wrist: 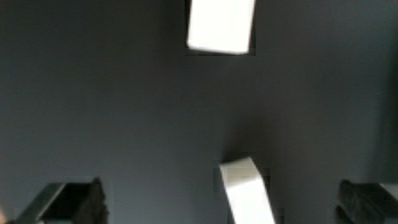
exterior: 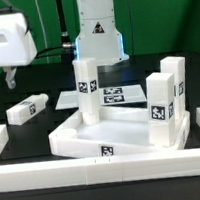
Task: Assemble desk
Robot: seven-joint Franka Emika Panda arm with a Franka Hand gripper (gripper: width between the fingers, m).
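tabletop (exterior: pixel 87 138) sits on the black bench (exterior: pixel 17 138), three legs standing on it, fourth leg (exterior: pixel 22 111) lying off to the exterior view's left, tags just black-white squares, no readable writing, claw (wrist: pixel 214 205) spread wide, empty, mostly cropped

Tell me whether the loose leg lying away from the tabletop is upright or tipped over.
Tipped over. The loose leg lies on its long side on the dark table, apart from the tabletop.
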